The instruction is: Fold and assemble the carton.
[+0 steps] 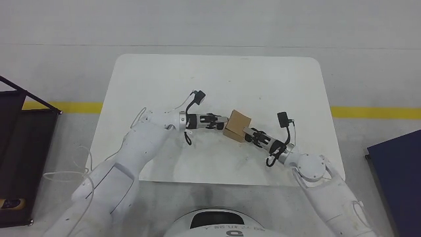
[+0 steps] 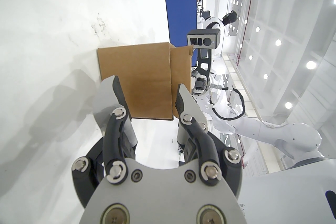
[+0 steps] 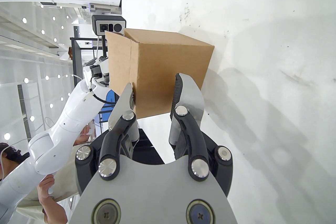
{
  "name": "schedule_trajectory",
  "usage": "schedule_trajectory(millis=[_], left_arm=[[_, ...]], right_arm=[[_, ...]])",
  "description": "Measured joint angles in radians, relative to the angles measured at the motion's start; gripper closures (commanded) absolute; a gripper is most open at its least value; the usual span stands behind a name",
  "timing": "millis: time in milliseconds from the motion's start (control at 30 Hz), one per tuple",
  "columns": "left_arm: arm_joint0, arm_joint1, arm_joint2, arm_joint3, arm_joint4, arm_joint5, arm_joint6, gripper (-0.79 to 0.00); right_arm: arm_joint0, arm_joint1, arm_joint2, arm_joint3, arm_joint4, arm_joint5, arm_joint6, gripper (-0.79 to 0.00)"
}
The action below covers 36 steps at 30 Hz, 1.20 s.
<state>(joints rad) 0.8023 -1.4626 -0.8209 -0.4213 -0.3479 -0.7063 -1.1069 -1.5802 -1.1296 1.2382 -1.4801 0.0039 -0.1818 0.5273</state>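
Observation:
A small brown carton point(image 1: 237, 126) stands on the white table point(image 1: 217, 79), near the front middle, folded into a box shape with an upper flap standing up. My left gripper point(image 1: 222, 123) is open, level with the table, its fingertips against the carton's side face point(image 2: 141, 78). In the left wrist view the gripper point(image 2: 151, 97) straddles that face. My right gripper point(image 1: 252, 136) is open on the carton's opposite side. In the right wrist view the gripper point(image 3: 155, 96) spans a wall of the carton point(image 3: 162, 67), and one fingertip point(image 3: 130, 97) touches the crease under the flap.
The table's front edge runs nearer to me than both wrists. Bare tabletop stretches behind and to both sides of the carton. A dark rack point(image 1: 20, 138) stands on the floor to the left, and a blue panel point(image 1: 398, 171) lies to the right.

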Motion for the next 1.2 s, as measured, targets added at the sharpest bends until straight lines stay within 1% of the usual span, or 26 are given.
schedule_trajectory(millis=[400, 567, 633, 733, 833, 900, 1000, 1200], left_arm=[[0.004, 0.005, -0.011, 0.004, 0.005, -0.009, 0.003, -0.379], [0.005, 0.011, -0.021, -0.028, -0.001, -0.028, 0.021, -0.382], [0.006, 0.017, -0.021, -0.059, 0.008, -0.028, 0.021, -0.4], [0.005, 0.023, -0.013, -0.1, 0.038, -0.021, 0.014, -0.459], [-0.001, 0.025, 0.006, -0.124, 0.094, -0.008, 0.01, -0.489], [-0.005, 0.023, 0.024, -0.134, 0.145, 0.01, 0.03, -0.496], [-0.004, 0.018, 0.046, -0.148, 0.206, 0.035, 0.069, -0.499], [0.0, 0.014, 0.059, -0.142, 0.24, 0.057, 0.102, -0.459]], right_arm=[[-0.011, 0.002, 0.004, -0.007, -0.012, -0.003, -0.01, -0.243], [-0.017, 0.003, 0.007, -0.012, -0.015, -0.007, -0.013, -0.246], [-0.02, 0.003, 0.009, -0.014, -0.016, -0.009, -0.013, -0.243], [-0.022, 0.004, 0.01, -0.015, -0.017, -0.011, -0.014, -0.24], [-0.024, 0.004, 0.01, -0.017, -0.018, -0.011, -0.014, -0.24], [-0.026, 0.004, 0.011, -0.019, -0.019, -0.013, -0.015, -0.234], [-0.028, 0.004, 0.012, -0.021, -0.017, -0.013, -0.017, -0.231], [-0.03, 0.005, 0.014, -0.023, -0.012, -0.011, -0.014, -0.219]])
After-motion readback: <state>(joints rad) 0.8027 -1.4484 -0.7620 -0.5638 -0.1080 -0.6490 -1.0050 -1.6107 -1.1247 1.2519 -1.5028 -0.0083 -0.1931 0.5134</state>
